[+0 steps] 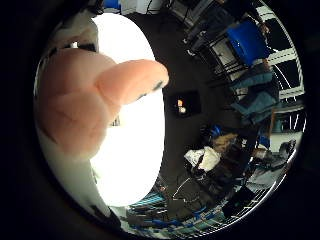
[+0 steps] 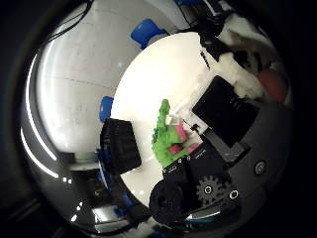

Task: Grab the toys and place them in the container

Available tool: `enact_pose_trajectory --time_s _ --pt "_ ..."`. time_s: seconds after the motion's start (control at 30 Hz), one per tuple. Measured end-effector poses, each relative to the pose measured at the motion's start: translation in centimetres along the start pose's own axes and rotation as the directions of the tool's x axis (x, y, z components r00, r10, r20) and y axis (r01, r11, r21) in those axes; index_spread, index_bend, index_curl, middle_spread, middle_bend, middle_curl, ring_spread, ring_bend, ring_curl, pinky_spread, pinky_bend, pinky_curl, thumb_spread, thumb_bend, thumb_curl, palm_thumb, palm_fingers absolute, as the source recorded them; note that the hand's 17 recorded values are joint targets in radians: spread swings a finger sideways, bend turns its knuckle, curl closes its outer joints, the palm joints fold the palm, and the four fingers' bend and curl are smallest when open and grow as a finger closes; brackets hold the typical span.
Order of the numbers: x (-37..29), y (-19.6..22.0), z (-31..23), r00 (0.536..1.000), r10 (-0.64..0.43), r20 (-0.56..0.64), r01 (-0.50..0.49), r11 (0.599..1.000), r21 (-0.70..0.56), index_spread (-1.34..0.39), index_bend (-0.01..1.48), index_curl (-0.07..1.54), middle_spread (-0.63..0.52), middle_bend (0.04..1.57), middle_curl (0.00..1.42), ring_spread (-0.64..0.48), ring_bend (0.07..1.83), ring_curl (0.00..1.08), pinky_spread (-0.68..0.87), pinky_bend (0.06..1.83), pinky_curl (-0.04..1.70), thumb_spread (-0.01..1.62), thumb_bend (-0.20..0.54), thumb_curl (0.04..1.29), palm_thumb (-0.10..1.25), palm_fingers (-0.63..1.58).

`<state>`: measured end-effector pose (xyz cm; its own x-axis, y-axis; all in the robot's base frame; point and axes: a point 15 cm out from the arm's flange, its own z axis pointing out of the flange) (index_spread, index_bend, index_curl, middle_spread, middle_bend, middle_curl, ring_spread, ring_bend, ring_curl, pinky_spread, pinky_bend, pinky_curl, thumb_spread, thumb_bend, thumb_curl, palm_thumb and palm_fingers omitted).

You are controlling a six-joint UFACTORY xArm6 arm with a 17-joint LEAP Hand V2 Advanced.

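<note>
i cannot make out what the pink shape close to the palm is; it hides part of the white table (image 1: 135, 165) behind it. the green and pink toy (image 2: 168, 139) is partly covered by the hand (image 2: 218, 148). whether fingers curl round the toy, i cannot tell. the black container (image 2: 120, 145) shows no interior from here.

no readable text, labels or numbers
</note>
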<state>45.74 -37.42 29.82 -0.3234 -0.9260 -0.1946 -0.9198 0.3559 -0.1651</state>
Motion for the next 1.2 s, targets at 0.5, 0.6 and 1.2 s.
enact_pose_trajectory --time_s 0.5,0.6,1.2 --pt "-8.6 4.3 -10.9 0.995 -0.102 0.019 0.102 0.995 -0.002 -0.19 1.16 0.79 -0.13 1.33 0.74 -0.22 1.36 0.75 -0.19 1.26 0.93 0.72 -0.019 0.83 1.03 1.10" --pt "-11.1 5.1 -13.1 0.990 -0.142 0.013 0.141 0.990 0.013 -0.20 1.16 0.79 -0.13 1.33 0.74 -0.22 1.36 0.75 -0.19 1.25 0.95 0.72 -0.019 0.84 1.02 1.10" --pt "-36.1 10.1 -16.1 0.929 -0.359 0.090 0.360 0.933 0.008 -0.20 1.14 0.80 -0.13 1.32 0.76 -0.22 1.36 0.76 -0.20 1.20 1.03 0.74 -0.020 0.86 0.99 1.11"
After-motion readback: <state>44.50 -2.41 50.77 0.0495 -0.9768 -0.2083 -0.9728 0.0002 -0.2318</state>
